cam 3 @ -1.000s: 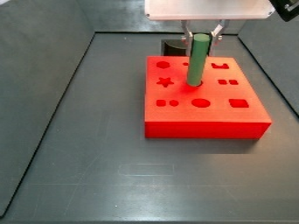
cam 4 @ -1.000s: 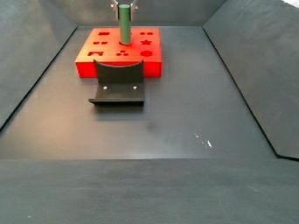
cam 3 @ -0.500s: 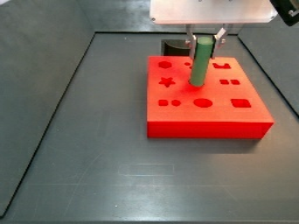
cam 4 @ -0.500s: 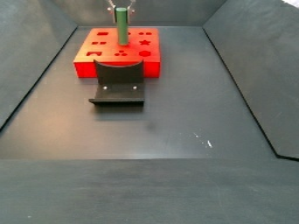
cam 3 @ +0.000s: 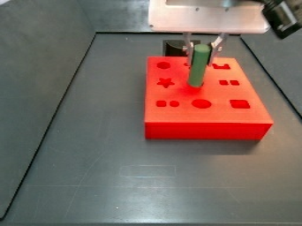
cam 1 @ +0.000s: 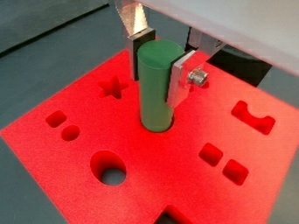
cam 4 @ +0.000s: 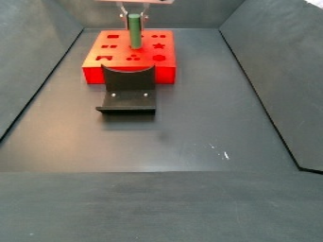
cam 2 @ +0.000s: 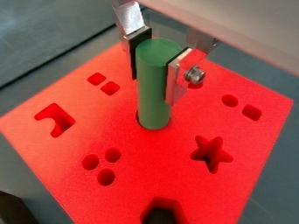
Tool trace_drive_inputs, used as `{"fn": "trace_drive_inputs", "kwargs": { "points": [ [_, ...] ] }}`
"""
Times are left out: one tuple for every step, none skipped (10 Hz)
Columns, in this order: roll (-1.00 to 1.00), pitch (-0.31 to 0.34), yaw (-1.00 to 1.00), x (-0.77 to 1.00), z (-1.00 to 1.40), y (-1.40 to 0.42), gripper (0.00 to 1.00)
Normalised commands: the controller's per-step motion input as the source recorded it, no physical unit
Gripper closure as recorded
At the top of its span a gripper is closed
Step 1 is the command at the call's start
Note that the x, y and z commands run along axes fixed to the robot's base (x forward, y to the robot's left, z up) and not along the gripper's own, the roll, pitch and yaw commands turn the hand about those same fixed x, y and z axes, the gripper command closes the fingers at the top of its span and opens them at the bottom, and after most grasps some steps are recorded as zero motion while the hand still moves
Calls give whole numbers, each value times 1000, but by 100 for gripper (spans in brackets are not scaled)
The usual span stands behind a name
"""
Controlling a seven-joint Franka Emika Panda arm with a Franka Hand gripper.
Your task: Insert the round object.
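Item: the round object [cam 1: 156,86], a plain green peg, stood upright over the red block [cam 1: 82,131], and you had it only a little of the way home. In both wrist views its lower end met the block's top face at a round opening near the middle of the block, and it looked to have entered that hole; how deep it sat could not be told, since most of its length showed above the surface [cam 2: 156,83]. Judged status: alignment done, insertion begun, seating and release left for you. Item: the gripper [cam 1: 159,51], directly above the block, with its fingers [cam 1: 183,75] closed narrowly on the peg's upper part, one silver plate on each side, dark pads pressed against the green surface, and the peg's top just about level with the plates' upper reach. The peg ran straight down out of the fingers, with no tilt that you could make out in a wrist view or in a side view [cam 3: 199,64]. Item: other cut-outs on the block, a star [cam 2: 212,150], a larger round hole [cam 1: 107,168] and small squares, all unoccupied. Item: a dark grey curved holder [cam 4: 127,95], on the table [cam 4: 190,170] just beside the block in a side view, apart from the gripper and untouched.
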Motion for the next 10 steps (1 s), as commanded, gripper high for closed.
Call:
{"fn": "trace_drive_inputs", "kwargs": {
  "points": [
    [4, 100, -177, 0, -177, 0, 100],
    [20, 86, -143, 0, -289, -17, 100],
    [36, 101, -111, 0, -523, -94, 100],
    [51, 90, -80, 0, -586, -80, 100],
    [63, 47, -29, 71, -689, -80, 100],
    [83, 20, 0, 146, -757, -60, 100],
    [96, 29, 0, 106, -769, -40, 100],
    [54, 89, 0, 0, -443, 0, 100],
    [9, 0, 0, 0, 0, -9, 100],
    [39, 0, -9, 0, 0, -40, 100]
  ]
}}
